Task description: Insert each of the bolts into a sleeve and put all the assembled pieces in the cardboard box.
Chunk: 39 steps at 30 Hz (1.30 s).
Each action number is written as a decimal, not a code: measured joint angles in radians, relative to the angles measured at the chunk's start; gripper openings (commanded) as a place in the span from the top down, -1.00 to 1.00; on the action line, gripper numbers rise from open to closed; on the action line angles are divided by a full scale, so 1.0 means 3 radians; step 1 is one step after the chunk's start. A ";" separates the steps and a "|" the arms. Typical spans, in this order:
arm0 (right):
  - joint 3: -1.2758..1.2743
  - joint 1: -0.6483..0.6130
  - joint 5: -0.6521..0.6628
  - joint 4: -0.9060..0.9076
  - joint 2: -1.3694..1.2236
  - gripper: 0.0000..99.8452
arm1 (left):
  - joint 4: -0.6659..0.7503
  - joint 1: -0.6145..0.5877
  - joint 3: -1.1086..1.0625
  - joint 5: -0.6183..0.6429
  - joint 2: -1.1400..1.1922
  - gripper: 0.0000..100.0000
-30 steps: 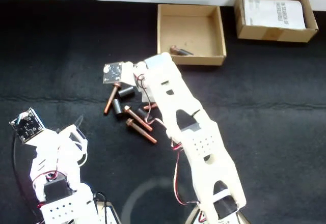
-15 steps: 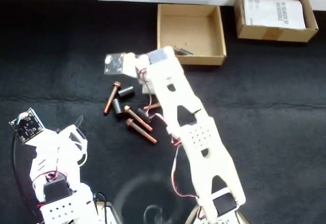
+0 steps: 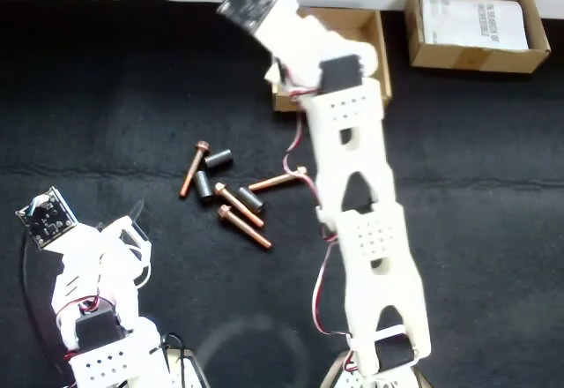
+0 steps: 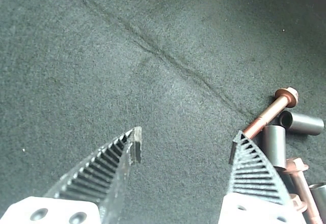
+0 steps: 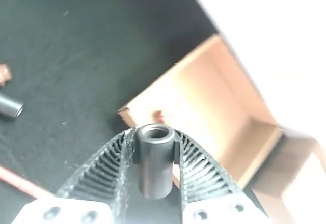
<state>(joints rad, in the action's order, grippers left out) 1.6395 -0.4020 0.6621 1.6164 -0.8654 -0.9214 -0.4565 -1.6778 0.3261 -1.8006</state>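
Sleeve (image 5: 154, 168) sits between the right gripper (image 5: 154, 138) fingers, bore end-on to the wrist camera. Jaws are closed to sleeve width and clamp it on both sides. The gripper hangs raised at the box (image 5: 219, 112) corner nearest the pile. There's a small reddish item inside the box, too blurred to tell what it is. Left gripper (image 4: 186, 143) is spread wide, holding nothing, over bare mat (image 4: 102, 56). The pile is just beside one of its fingertips: four bolts (image 3: 245, 227) and three loose sleeves (image 3: 218, 156), lying on the mat. A second box (image 3: 476, 57) holding paper stands right of the first.
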 measured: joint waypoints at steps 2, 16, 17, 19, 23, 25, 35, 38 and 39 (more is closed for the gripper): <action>0.0000 0.0113 -0.0184 0.0082 0.0281 0.98 | 0.0000 0.0000 0.0000 0.0000 0.0000 0.43; 0.0056 0.1371 -0.1427 0.0465 0.2030 0.98 | -0.0092 0.0000 0.0000 -0.0061 0.0000 0.43; 0.0061 0.1493 -0.1468 0.0465 0.2133 0.98 | -0.0128 0.0000 0.0000 -0.0087 0.0000 0.43; 0.0061 0.1790 -0.1524 0.0471 0.2337 0.98 | -0.0220 0.0036 0.0000 -0.0113 0.0000 0.43; 0.0061 0.2419 -0.1560 0.0471 0.2762 0.98 | -0.0297 0.0056 0.0000 -0.0113 0.0000 0.43; 0.0061 0.2746 -0.1560 0.0471 0.3002 0.98 | -0.0297 0.0056 0.0000 -0.0118 0.0000 0.43; -0.1775 0.3621 -0.2061 0.0471 0.4567 0.98 | -0.0665 0.0399 0.0087 -0.0358 0.0000 0.43; -0.2388 0.3739 -0.2337 0.0471 0.4951 0.98 | -0.0721 0.0419 0.0235 -0.0547 0.0000 0.43; -0.2573 0.3790 -0.2435 0.0471 0.5063 0.98 | -0.0772 0.0419 0.0317 -0.0614 0.0010 0.43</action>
<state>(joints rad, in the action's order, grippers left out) 0.8677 0.7350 -0.0683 1.7576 0.6536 -1.1531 -0.3307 -1.5827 0.1419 -1.7975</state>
